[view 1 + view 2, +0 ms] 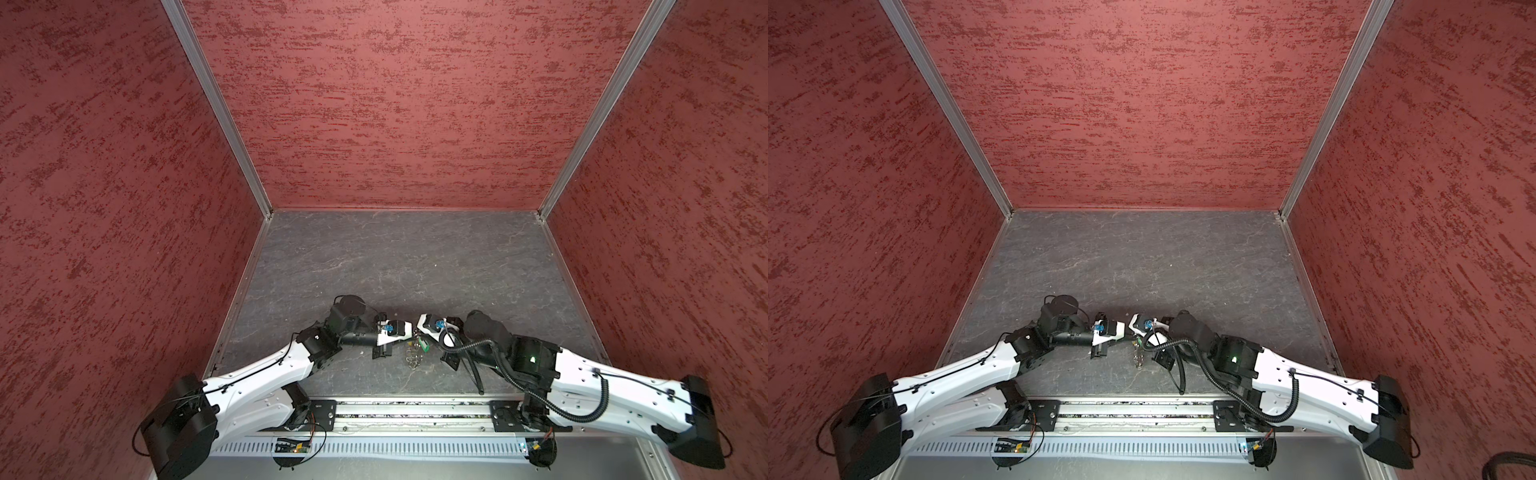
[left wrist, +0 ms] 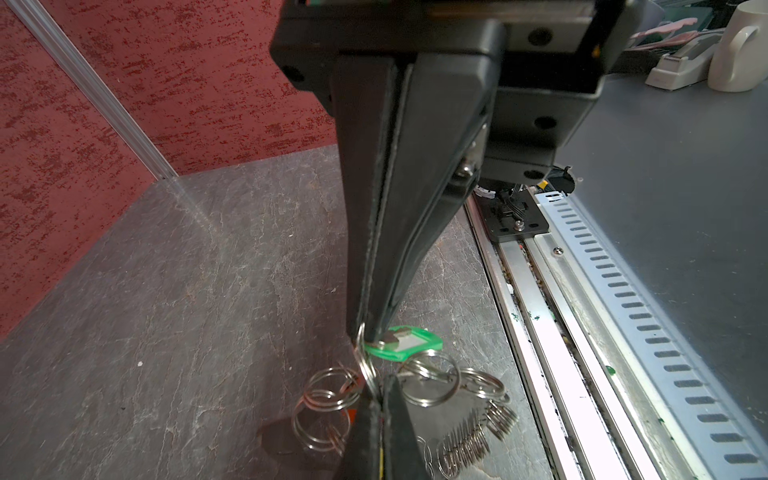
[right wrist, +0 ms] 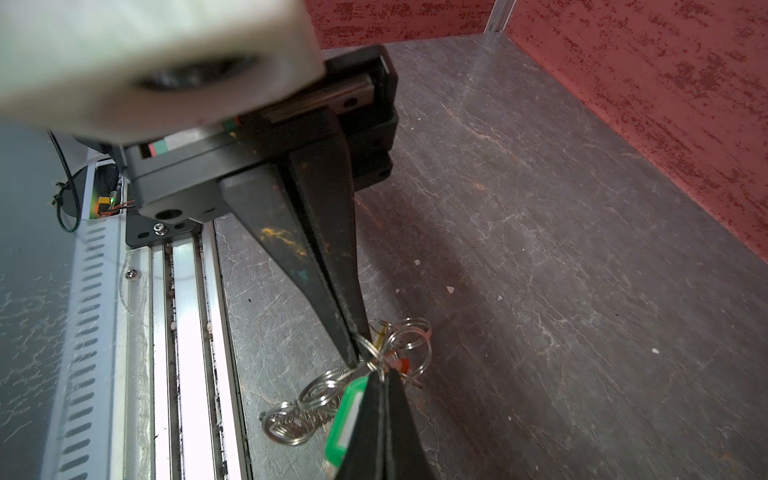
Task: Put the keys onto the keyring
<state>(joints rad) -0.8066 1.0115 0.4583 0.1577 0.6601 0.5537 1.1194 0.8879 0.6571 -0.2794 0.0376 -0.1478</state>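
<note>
surface: dark grey stone-look tabletop [image 1: 395,257] with pale veins, seen in both top views
edges: red textured walls [image 1: 395,104] on three sides; metal rail [image 1: 415,409] along the near side
above it: keyring [image 1: 412,359], a tangle of silver rings, hanging from the grippers, about mid-width
close-up: tight bunch of rings [image 2: 478,440] hanging over the stone
debris: a few white crumbs [image 3: 449,289], scattered

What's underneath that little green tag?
Linked silver rings of the keyring sit below the green key. The right gripper covers the rest; only a sliver of the red key shows.
</note>
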